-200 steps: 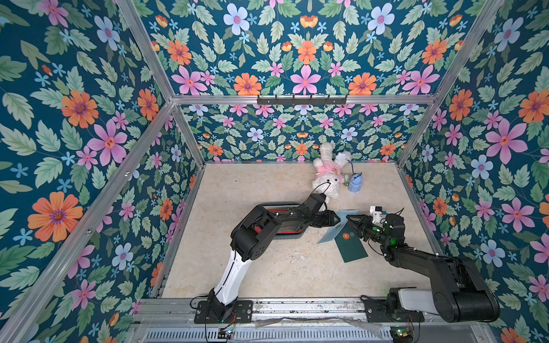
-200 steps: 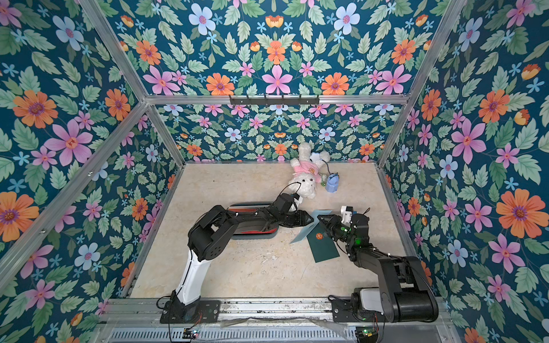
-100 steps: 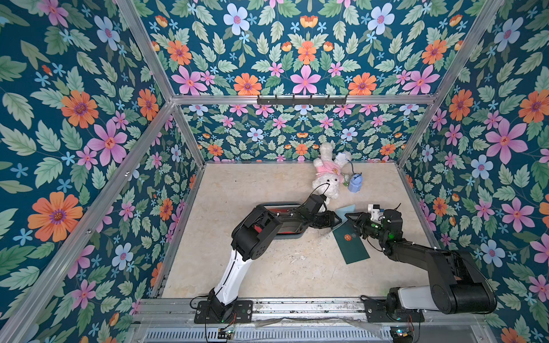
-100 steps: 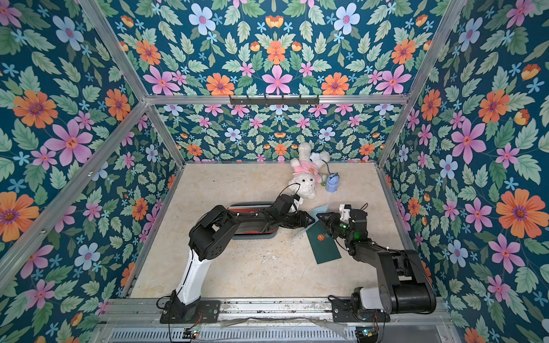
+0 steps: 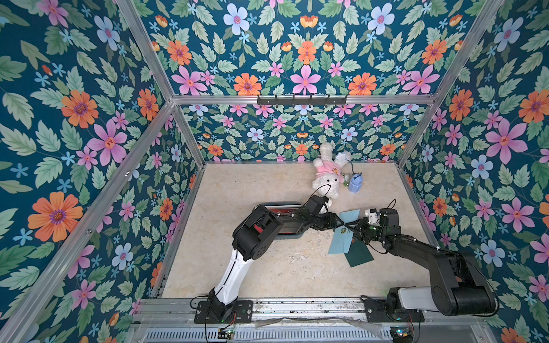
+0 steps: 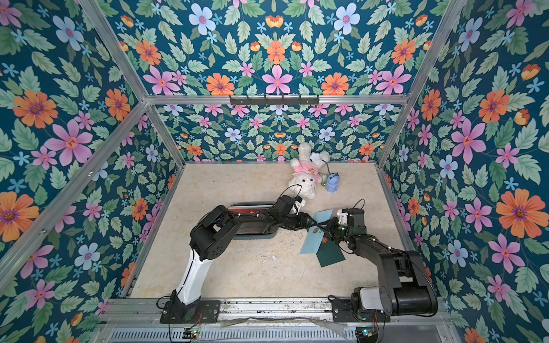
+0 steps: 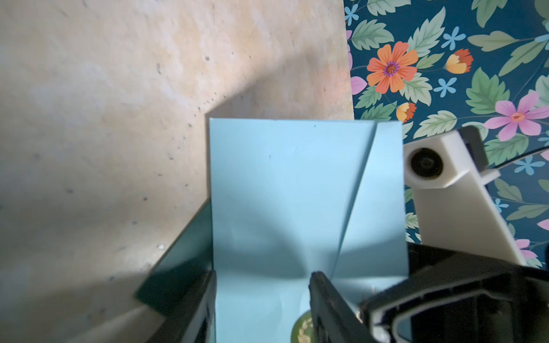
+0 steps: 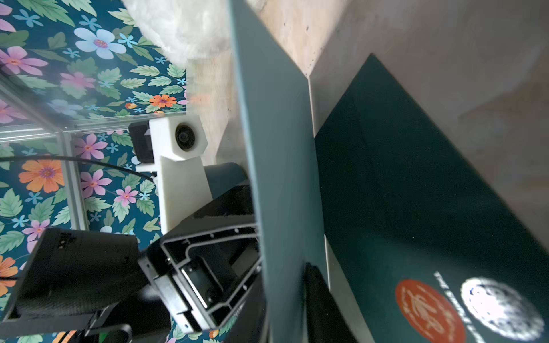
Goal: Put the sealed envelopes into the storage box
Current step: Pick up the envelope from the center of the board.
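Located light blue envelope (image 5: 340,244) raised on edge and tilted over the table (image 5: 267,267), between left gripper (image 7: 263,277) and right gripper (image 8: 286,276). Noted a green round seal on its face in both top views.

Confirmed right gripper pinching this envelope, with fingers (image 8: 318,303) pressed close against both faces of the paper. Found left gripper at the same envelope with fingers (image 7: 326,297) spread apart: one along a long edge, one laid across the face amid creases. Unable to confirm any clamp there.

Recorded dark green envelope (image 5: 360,253) lying flat on the table just beneath, seal side up. Noted a red round seal and a pale round patch beside it in the right wrist view. Found one corner hidden under the light blue envelope in both top views.

Located storage box (image 5: 279,204) well apart from both envelopes, on the left arm's (image 5: 255,234) side, largely covered by that arm. Noted red envelope (image 6: 245,211) lying inside.

Logged plush rabbit (image 5: 326,181) and small blue backpack (image 5: 355,183) side by side near the far wall, beyond the grippers.
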`<state>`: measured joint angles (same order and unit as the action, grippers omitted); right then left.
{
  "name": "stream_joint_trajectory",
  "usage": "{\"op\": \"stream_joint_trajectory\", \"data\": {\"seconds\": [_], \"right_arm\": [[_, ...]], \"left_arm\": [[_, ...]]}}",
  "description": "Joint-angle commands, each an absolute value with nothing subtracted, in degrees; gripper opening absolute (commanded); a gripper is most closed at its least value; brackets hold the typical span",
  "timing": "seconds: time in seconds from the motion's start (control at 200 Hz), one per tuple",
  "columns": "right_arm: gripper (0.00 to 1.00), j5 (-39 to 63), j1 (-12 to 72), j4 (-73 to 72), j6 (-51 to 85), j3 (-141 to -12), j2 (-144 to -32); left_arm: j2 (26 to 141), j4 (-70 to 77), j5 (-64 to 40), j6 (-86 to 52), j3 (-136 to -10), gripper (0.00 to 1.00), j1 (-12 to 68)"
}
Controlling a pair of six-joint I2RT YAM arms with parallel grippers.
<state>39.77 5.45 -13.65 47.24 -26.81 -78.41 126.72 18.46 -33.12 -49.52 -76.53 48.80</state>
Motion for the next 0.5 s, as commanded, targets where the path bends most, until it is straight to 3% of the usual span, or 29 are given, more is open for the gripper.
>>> {"op": "stream_joint_trajectory", "data": {"seconds": [0.0,0.04,0.25,0.495], "right_arm": [[0.05,35.41,5.51,-2.57,37.09,-30.65,-77.47],[0.0,33.88,5.5,-0.14,34.78,-31.84,-76.56],[0.0,30.11,6.43,6.67,25.64,-37.43,-69.59],[0.0,24.54,18.57,10.39,8.49,-49.59,-66.42]], "left_arm": [[125.95,8.89,-30.31,-48.33,-76.56,0.57,48.79],[125.2,7.64,-29.51,-47.32,-77.27,0.57,48.8],[116.05,-0.04,-21.21,-40.52,-80.22,0.61,48.63],[98.54,-4.09,-12.86,-37.73,-71.46,0.62,43.29]]}}
